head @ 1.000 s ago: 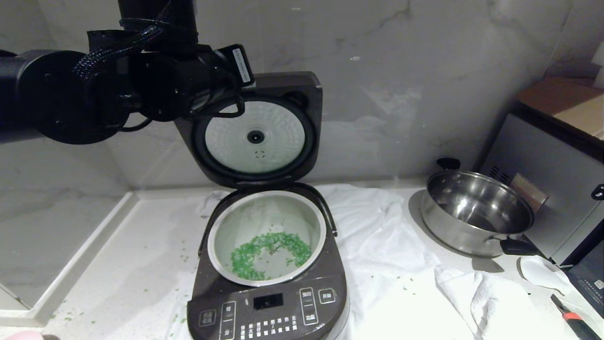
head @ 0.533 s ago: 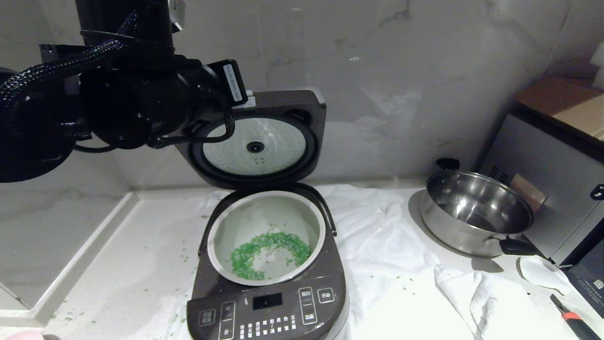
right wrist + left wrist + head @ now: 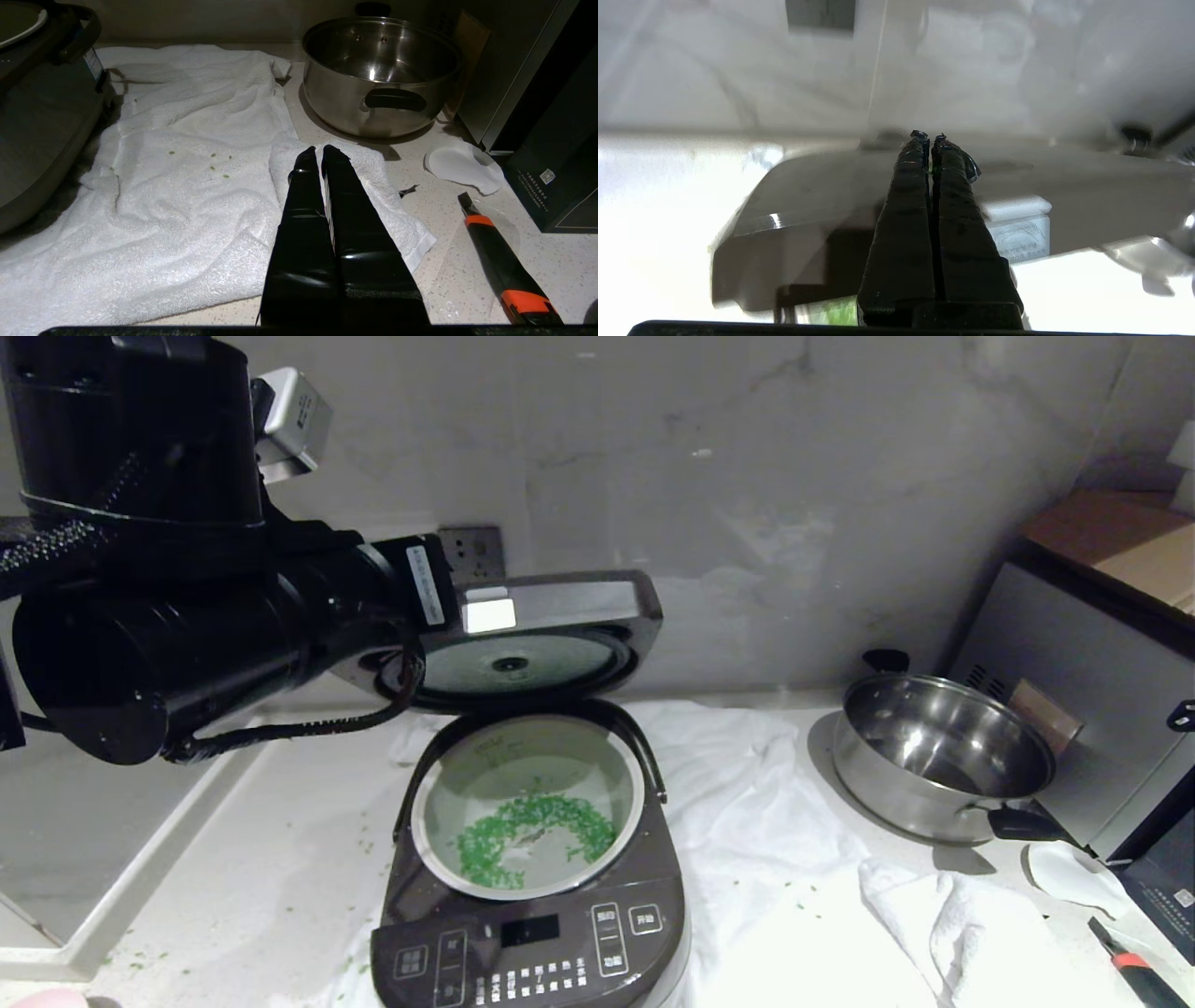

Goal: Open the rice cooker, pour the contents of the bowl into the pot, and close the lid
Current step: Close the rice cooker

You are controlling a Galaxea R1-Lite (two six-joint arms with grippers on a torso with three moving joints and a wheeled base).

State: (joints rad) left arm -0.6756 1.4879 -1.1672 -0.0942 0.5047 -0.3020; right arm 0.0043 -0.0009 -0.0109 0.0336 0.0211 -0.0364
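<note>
The rice cooker point(image 3: 532, 943) stands at the front centre with its lid point(image 3: 560, 607) tipped forward, about halfway down over the pot point(image 3: 560, 756). The green contents point(image 3: 481, 849) lie in a ring on the pot's floor. My left arm point(image 3: 187, 644) reaches in from the left, and its wrist hides the fingers in the head view. In the left wrist view my left gripper point(image 3: 929, 136) is shut, empty, and its tips lie against the lid's dark top point(image 3: 1064, 186). Only a pale pink sliver of the bowl point(image 3: 42, 1000) shows at the bottom left edge. My right gripper point(image 3: 320, 150) hangs shut over a towel.
A steel pan point(image 3: 943, 756) with black handles sits at the right beside a grey appliance point(image 3: 1074, 691). A white towel point(image 3: 747, 803) lies under and right of the cooker. A knife with an orange-black handle point(image 3: 500, 261) lies at the front right. Green bits are scattered on the counter.
The lid has swung from upright to about halfway down. My left arm has dropped and drawn back toward the left with it, fingers still shut.
</note>
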